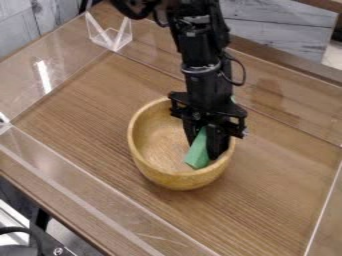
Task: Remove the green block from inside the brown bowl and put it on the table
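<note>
The brown bowl (158,160) sits upright on the table (80,110), a little right of the middle. Inside it the green block (198,152) stands on end, leaning against the right wall, its lower part at the bowl's floor. My gripper (206,128) comes down from above on the black arm and is shut on the block's upper end, inside the bowl near its right wall. The block's top sticks out behind the gripper.
Low clear acrylic walls (54,60) run along the table's edges. A small clear stand (110,34) sits at the back left corner. Bare wood lies to the left and in front of the bowl.
</note>
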Robot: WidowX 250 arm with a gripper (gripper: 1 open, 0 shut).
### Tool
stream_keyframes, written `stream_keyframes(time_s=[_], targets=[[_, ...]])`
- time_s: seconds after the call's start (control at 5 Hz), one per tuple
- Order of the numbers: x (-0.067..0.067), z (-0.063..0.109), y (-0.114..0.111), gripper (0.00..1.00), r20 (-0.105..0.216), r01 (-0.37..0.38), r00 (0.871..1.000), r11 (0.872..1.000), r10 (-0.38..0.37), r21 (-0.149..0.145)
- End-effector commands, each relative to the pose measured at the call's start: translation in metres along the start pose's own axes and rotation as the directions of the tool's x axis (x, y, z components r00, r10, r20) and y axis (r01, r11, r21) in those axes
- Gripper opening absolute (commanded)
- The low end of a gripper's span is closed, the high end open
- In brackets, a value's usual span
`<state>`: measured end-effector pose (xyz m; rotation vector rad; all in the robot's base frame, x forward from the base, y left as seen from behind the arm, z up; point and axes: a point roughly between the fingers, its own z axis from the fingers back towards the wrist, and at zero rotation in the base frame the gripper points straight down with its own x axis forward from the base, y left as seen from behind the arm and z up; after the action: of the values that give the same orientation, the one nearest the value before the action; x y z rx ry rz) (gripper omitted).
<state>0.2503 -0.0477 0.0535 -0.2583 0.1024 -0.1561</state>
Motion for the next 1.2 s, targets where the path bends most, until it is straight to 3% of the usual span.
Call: stream_keyframes(time_s=[0.0,0.4,1.0], targets=[[0.006,0.015,-0.011,0.00,0.034,0.016,0.999,1.000,-0.016,-0.003],[0.003,0.014,-0.025,0.00,-0.011,0.011,1.000,1.000,-0.011,-0.025],[0.004,0.009,-0.042,0.00,-0.052,0.020,0.998,0.999,-0.022,-0.042]])
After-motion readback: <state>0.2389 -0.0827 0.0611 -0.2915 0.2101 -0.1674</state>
